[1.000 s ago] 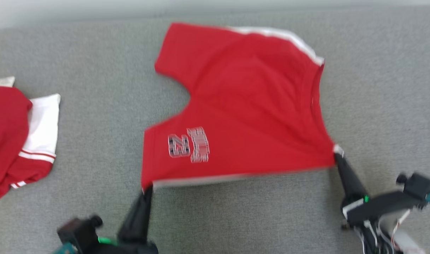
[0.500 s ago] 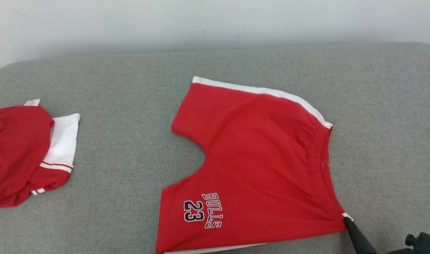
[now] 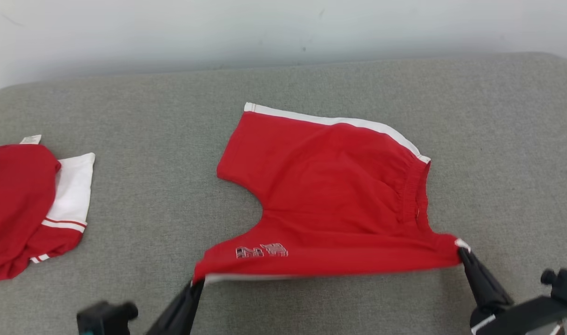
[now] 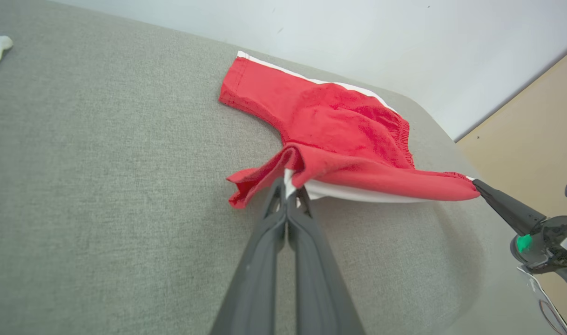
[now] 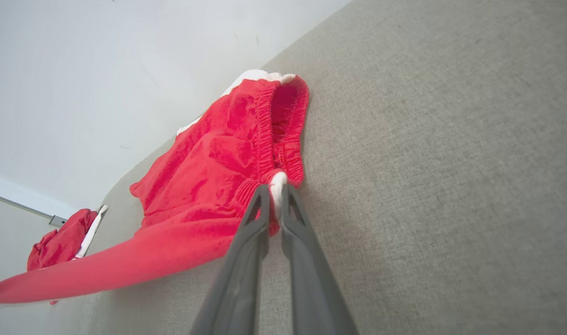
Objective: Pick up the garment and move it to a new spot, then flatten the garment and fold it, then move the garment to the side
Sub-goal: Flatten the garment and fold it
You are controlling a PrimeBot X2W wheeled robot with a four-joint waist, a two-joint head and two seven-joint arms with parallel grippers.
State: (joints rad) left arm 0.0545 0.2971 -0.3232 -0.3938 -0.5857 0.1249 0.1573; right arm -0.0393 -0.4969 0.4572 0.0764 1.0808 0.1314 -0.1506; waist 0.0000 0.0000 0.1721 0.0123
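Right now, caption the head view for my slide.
Left claw and right claw pinch the red shorts' near corners, edge aloft.

red shorts (image 3: 339, 186), white stripe, grey couch (image 3: 148, 195)

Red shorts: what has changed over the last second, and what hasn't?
The near edge of the red shorts has been lifted off the grey cushion, stretched between the left gripper and right gripper. Unchanged: both grippers shut on the near corners, the far leg on the cushion, the other red-and-white garment at left.
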